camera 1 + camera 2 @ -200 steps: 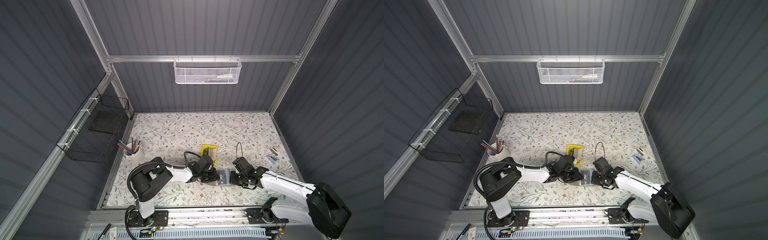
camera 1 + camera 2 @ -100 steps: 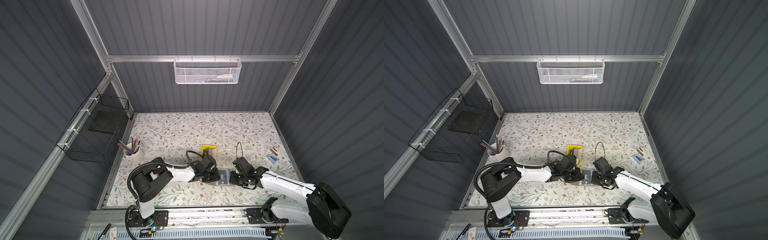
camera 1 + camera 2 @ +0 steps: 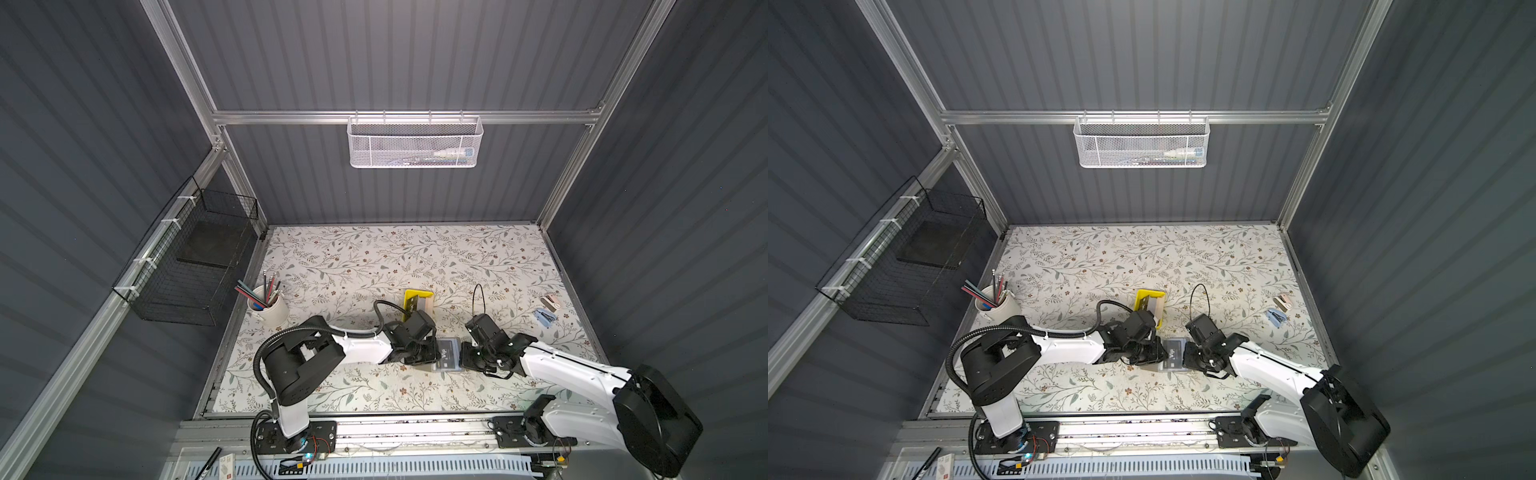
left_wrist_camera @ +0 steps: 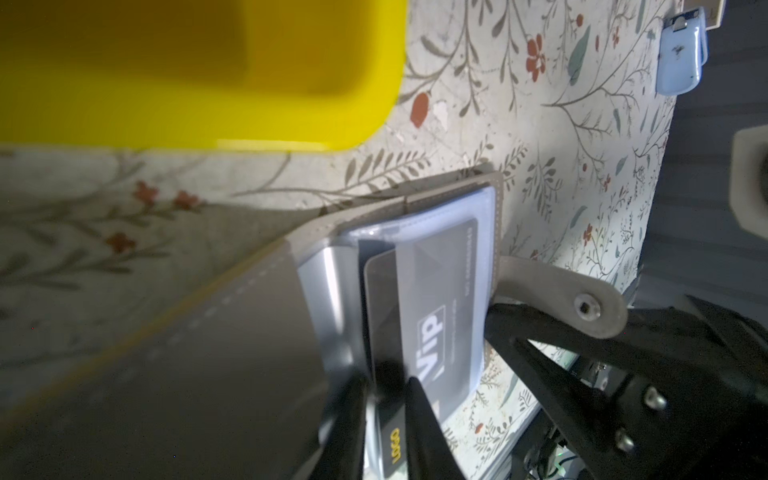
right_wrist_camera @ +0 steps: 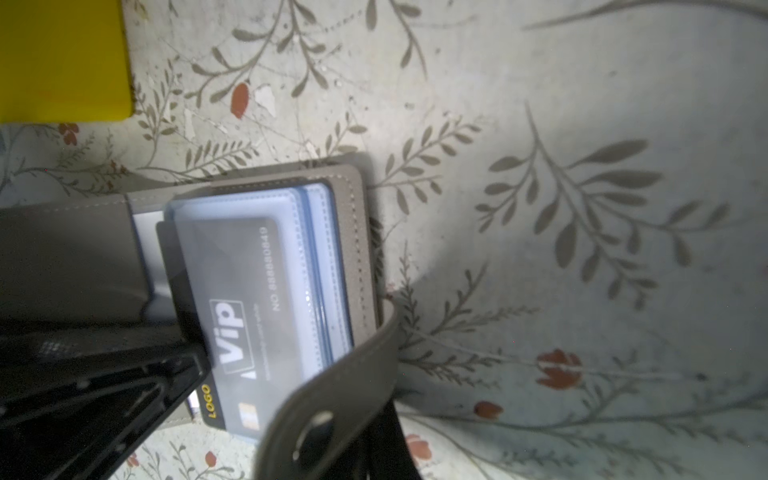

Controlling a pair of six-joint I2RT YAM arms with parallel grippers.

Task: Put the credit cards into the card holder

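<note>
Right gripper (image 3: 466,358) closed at the card holder (image 5: 357,249), I can't tell if left gripper (image 4: 384,399) clamps the card (image 4: 380,299). Loose, it'll skew and jam.

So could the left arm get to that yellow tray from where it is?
Probably yes: the yellow tray sits close beside the left hand with nothing between them, but that hand is busy at a VIP card.

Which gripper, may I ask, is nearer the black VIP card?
Left. The left gripper is part open at the black VIP card's exposed edge; the right gripper sits by the card holder, at its strap.
</note>
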